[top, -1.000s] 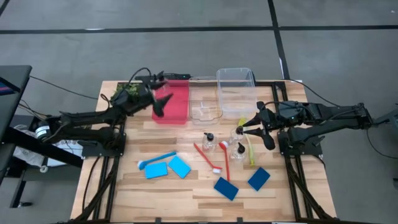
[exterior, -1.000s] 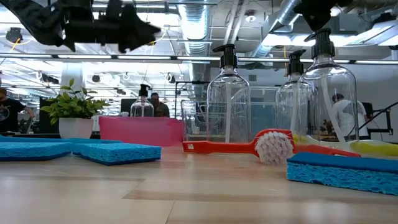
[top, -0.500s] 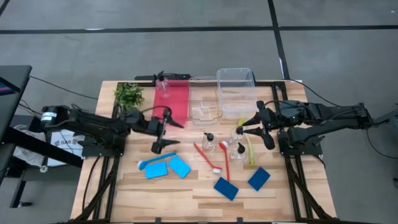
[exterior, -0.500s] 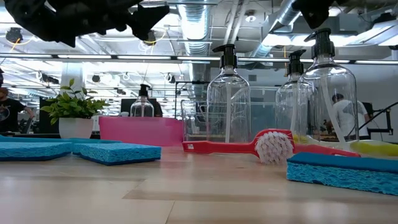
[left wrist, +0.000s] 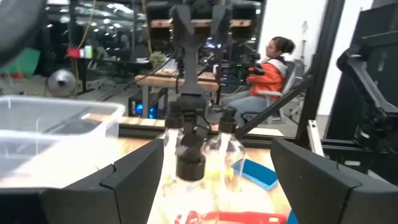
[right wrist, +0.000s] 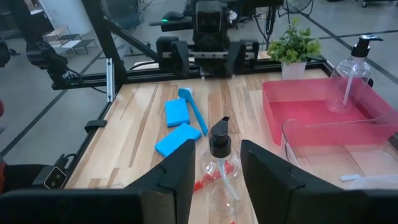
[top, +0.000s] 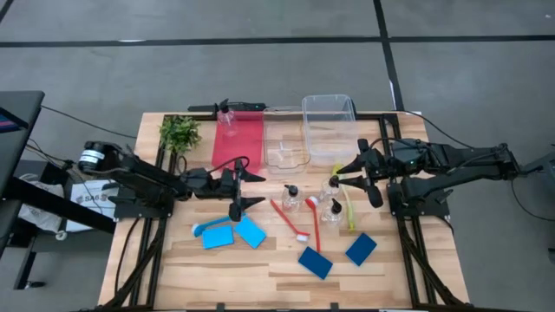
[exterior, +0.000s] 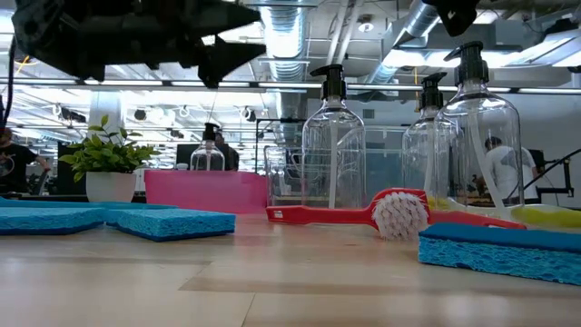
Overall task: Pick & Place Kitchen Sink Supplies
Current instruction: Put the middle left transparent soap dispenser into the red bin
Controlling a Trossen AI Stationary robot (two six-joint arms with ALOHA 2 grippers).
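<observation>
My left gripper (top: 245, 188) is hovering with jaws wide, empty, above the tabletop (top: 260, 269); my right gripper (top: 340, 177) is hanging half-open above the pump bottles (top: 333, 185).

Two dark jointed arms, black cables, pointed two-finger claws

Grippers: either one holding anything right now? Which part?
No. The left gripper is open and empty above the table. The right gripper hangs above the pump bottles, fingers not visibly touching them.
</observation>
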